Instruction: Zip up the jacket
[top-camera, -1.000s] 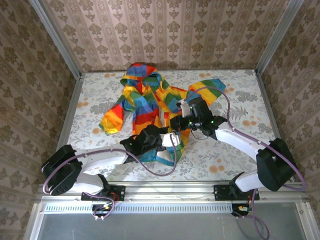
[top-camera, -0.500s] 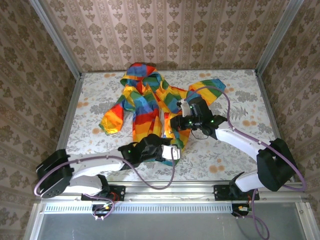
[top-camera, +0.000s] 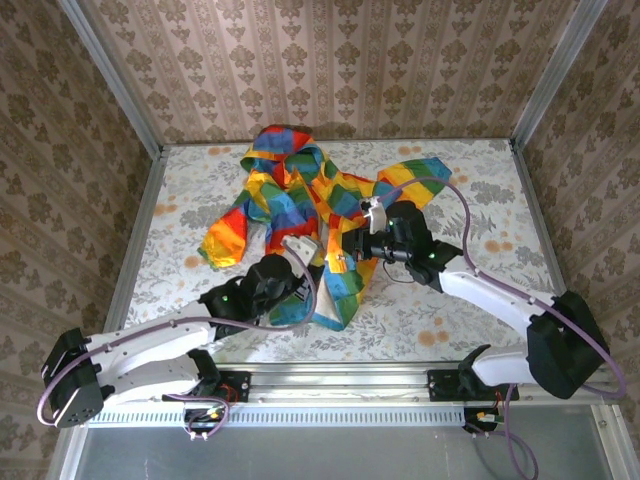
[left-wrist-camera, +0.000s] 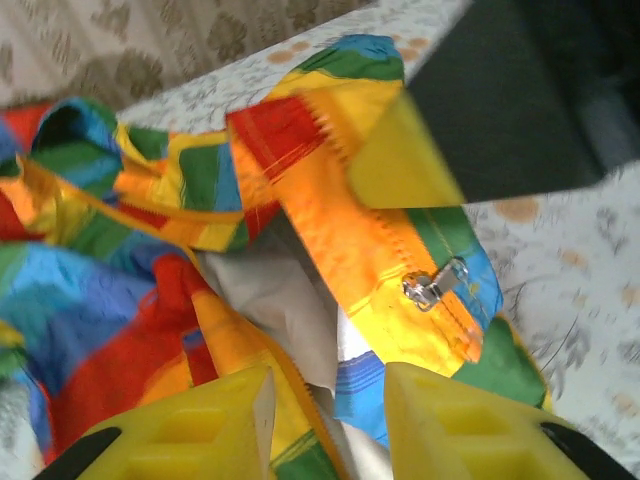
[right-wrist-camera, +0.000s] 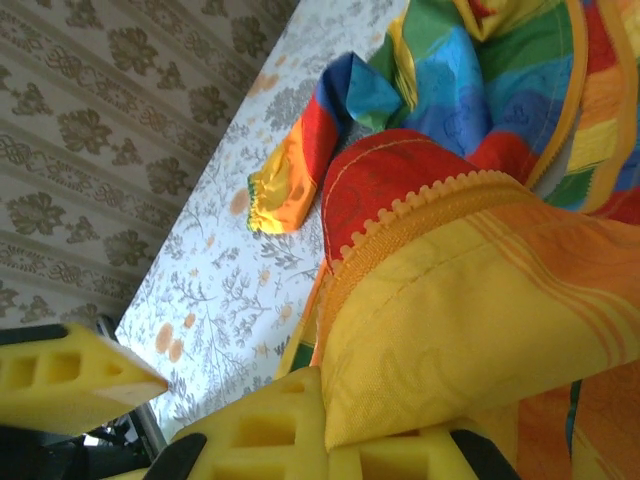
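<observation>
Jacket (top-camera: 290, 205) is sprawled across the upper middle of the tabletop (top-camera: 470, 300), hood towards the back wall, and we're right in at its front opening. Right claw (right-wrist-camera: 325, 445) is clamped on the yellow-orange front edge, just below the orange zipper teeth (right-wrist-camera: 420, 207). From the left wrist we spot the metal zipper pull (left-wrist-camera: 432, 287) at centre right, sitting on the orange tape. Left claw (left-wrist-camera: 325, 390) is at the bottom of that frame, fingers (left-wrist-camera: 200, 430) apart and gripping nothing, with pale lining (left-wrist-camera: 270, 300) showing just beyond the gap.
</observation>
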